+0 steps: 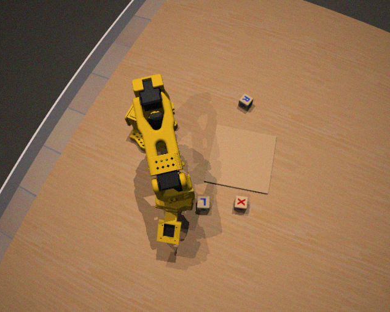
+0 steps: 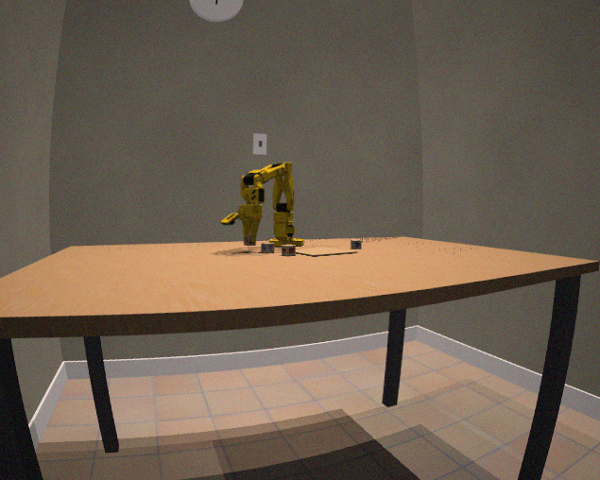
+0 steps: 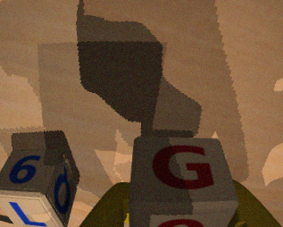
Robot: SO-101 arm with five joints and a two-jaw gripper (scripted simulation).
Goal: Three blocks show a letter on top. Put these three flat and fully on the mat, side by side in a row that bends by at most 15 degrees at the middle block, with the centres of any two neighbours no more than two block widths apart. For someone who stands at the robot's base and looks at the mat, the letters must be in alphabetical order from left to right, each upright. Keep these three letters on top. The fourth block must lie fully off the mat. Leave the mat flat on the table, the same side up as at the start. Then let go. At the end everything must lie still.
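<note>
- Top view: the L block (image 1: 202,202) (image 2: 266,248) (image 3: 35,188) and X block (image 1: 241,202) (image 2: 288,250) lie just beside one edge of the mat (image 1: 245,159) (image 2: 326,251); the R block (image 1: 245,101) (image 2: 355,244) is off beyond the opposite edge.
- The claw (image 1: 173,202) (image 2: 249,237) (image 3: 182,203) is narrowly parted, closed on the G block (image 2: 249,241) (image 3: 182,165), which sits between its fingers, off the mat, beyond the L block.
- Since L, R and X already face up, the G block is probably the fourth, gripped so it can be parked away from the row; I can't tell whether it touches the table.
- The L block stands close to the claw, so a low sweep or a wide opening could nudge it.
- None of the row is placed; from the base it should read L, R, X, and the L needs a turn to stand upright.
- Readable: blue L and R, red X, red G; on the L block's sides a blue 6 and a blue O or Q. Below the G, a red curve is cut off. No brand shows.
</note>
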